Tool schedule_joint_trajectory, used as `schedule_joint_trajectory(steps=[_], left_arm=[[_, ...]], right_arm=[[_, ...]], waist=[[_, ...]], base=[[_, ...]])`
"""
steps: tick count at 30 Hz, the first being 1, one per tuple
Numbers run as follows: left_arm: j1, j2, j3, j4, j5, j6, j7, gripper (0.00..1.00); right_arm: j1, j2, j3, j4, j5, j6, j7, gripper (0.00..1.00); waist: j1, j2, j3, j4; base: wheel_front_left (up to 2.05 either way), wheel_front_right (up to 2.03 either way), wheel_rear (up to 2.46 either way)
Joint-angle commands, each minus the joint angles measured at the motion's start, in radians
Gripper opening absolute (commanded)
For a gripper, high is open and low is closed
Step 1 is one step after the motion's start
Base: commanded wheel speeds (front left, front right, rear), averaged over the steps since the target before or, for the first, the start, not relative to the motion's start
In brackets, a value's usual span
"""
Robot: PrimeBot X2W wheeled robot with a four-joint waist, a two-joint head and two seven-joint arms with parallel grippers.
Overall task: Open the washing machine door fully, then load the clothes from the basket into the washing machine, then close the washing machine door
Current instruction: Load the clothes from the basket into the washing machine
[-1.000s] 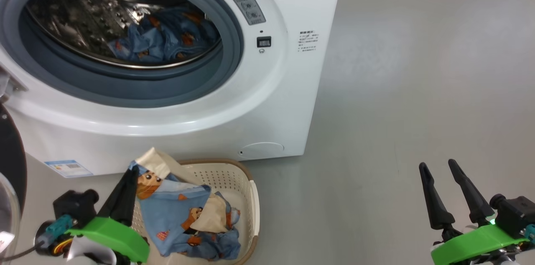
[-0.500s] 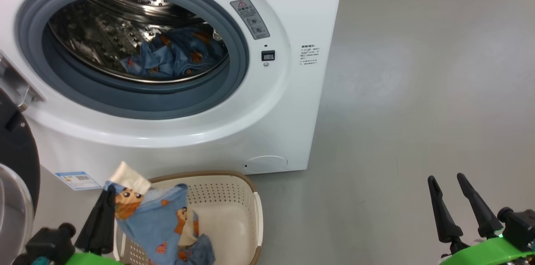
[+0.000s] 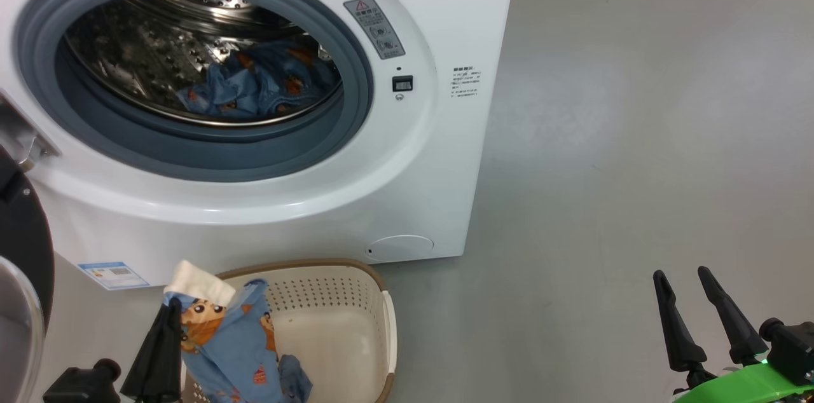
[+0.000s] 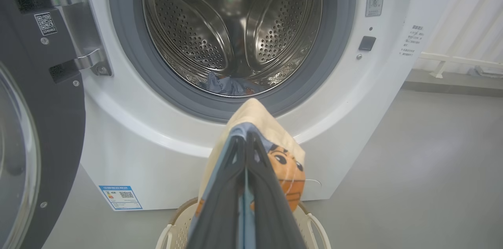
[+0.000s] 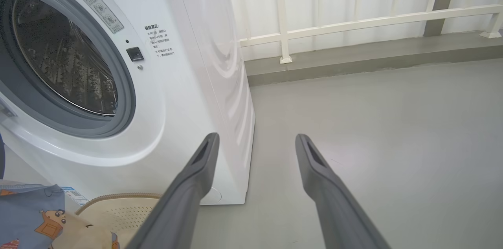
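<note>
The washing machine (image 3: 420, 161) stands with its door (image 3: 22, 244) swung wide open at the left. Blue printed clothes (image 3: 254, 85) lie in the steel drum. Below the opening sits the basket (image 3: 321, 293), its bottom bare. My left gripper (image 3: 170, 309) is shut on a light blue cartoon-print garment (image 3: 229, 346) with a cream piece on top, which hangs over the basket's left side. In the left wrist view the left gripper (image 4: 245, 139) holds this garment (image 4: 290, 170) up in front of the drum opening. My right gripper (image 3: 683, 276) stands open over the floor, nothing between its fingers (image 5: 204, 162).
Bare grey floor lies to the right of the machine. A white railing (image 5: 353, 25) and wall run behind it. The open door's hinge (image 4: 78, 25) and glass bowl (image 4: 15, 162) stand close on the left.
My left gripper has lifted the garment up out of the basket, baring the basket's bottom. The head view has shifted a little. The right gripper has stayed open in place.
</note>
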Motion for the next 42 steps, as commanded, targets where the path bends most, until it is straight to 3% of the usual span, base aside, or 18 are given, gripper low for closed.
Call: schedule_joint_trajectory(steps=[1,12,23,30,42], left_arm=[[-0.038,0.013,0.041,-0.025,-0.007,-0.002,-0.007,0.00],[-0.176,-0.003,0.069,-0.007,-0.012,-0.002,-0.007,0.00],[-0.444,0.057,0.093,0.041,0.020,-0.002,-0.007,0.00],[-0.645,0.106,0.071,0.231,0.010,-0.002,-0.007,0.00],[-0.947,0.138,0.030,0.656,0.015,-0.002,-0.007,0.00]], right_arm=[[-0.001,-0.015,0.018,-0.029,0.018,0.003,-0.005,1.00],[-0.040,0.013,0.024,-0.038,0.011,0.003,-0.005,1.00],[-0.097,0.039,0.031,-0.045,0.000,0.003,-0.005,1.00],[-0.125,0.054,0.047,-0.046,-0.005,0.003,-0.005,1.00],[-0.192,0.079,0.098,-0.045,-0.008,0.003,-0.005,1.00]], waist=[[0.0000,0.0000,0.007,-0.004],[0.0000,0.0000,0.086,-0.031],[0.0000,0.0000,0.182,-0.063],[0.0000,0.0000,0.229,-0.087],[0.0000,0.0000,0.317,-0.145]], base=[[0.00,0.00,0.00],[0.00,0.00,0.00],[0.00,0.00,0.00],[0.00,0.00,0.00],[0.00,0.00,0.00]])
